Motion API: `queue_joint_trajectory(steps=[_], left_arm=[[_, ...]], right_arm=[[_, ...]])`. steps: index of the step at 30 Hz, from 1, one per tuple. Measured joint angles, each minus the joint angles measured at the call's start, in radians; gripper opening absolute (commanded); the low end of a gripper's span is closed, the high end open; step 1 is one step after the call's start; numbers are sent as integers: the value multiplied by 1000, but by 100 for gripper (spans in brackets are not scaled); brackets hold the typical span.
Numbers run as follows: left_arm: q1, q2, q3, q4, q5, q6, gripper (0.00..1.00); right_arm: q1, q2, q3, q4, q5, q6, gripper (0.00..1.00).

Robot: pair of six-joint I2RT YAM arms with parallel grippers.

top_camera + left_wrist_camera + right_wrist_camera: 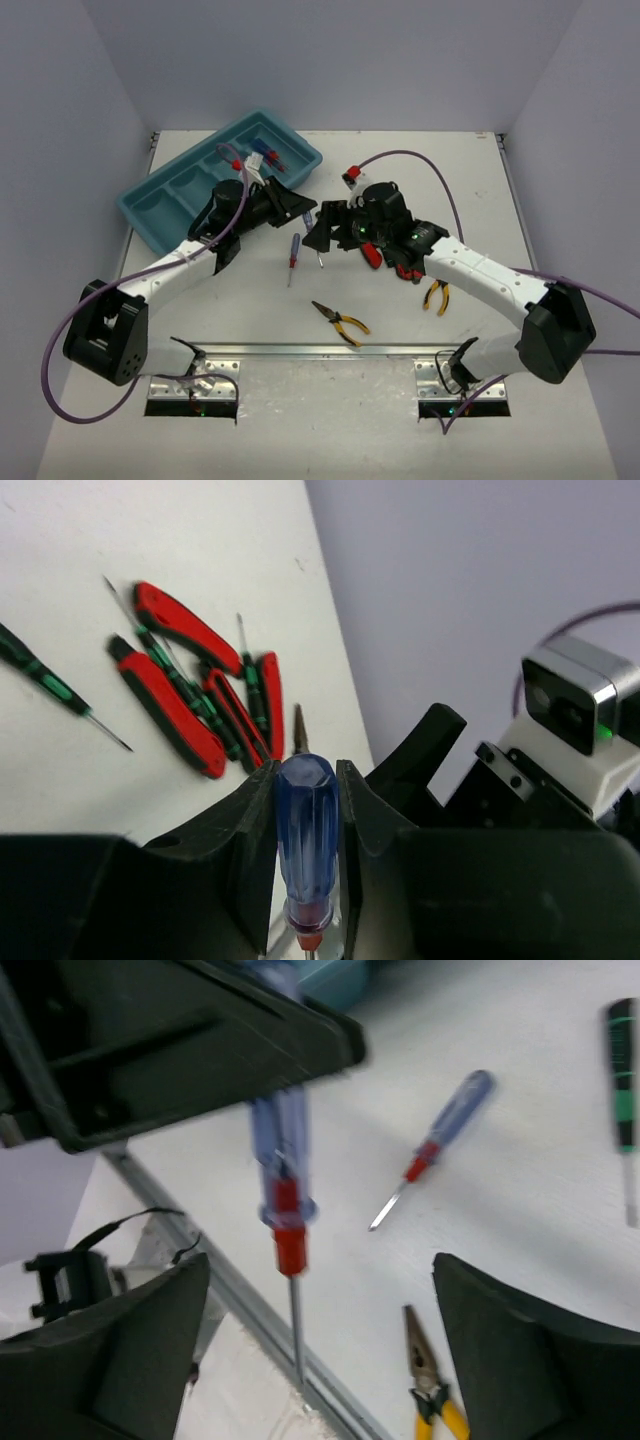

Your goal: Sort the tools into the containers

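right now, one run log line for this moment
left end effector: shut on blue screwdriver | right end effector: open | yellow pliers: on table

glossy plastic screwdriver (306,830), matt white table (240,300)

Left claw (303,210), right claw (323,236) nearly touching mid-table; tray (140,212) close beyond left; far-right tabletop (440,170) open.

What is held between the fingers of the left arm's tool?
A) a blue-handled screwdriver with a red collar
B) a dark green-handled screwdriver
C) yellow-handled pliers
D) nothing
A: in the left wrist view the left arm's tool is clamped on the blue-handled plastic screwdriver with a red collar, with one black finger pressing each side of the handle.
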Motion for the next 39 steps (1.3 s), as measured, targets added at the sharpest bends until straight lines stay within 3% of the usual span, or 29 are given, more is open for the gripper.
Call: queue_joint_trajectory(steps=[6,12,14,19,21,25,32,39], left_arm=[[27,140,339,-335,-320,138,0],[193,498,815,-512,-496,229,2],[240,622,955,-563,-509,239,37],[291,897,1261,-688,-506,250,73],[288,941,1299,-724,-489,251,82],[275,938,1304,-770,-460,253,87],[280,669,1156,-697,-419,273,90],[314,552,1153,-697,-452,337,100]], right_arm=[[-101,-77,3,-176,194,34,99],[-126,-183,-47,-273,291,29,99],[-126,-187,-61,-283,297,25,99],[-126,-156,-87,-301,286,14,99],[-126,-125,-87,-298,274,12,99],[-118,-38,-75,-297,258,24,99],[-25,194,46,-286,249,73,99],[-15,223,58,-274,233,84,99]])
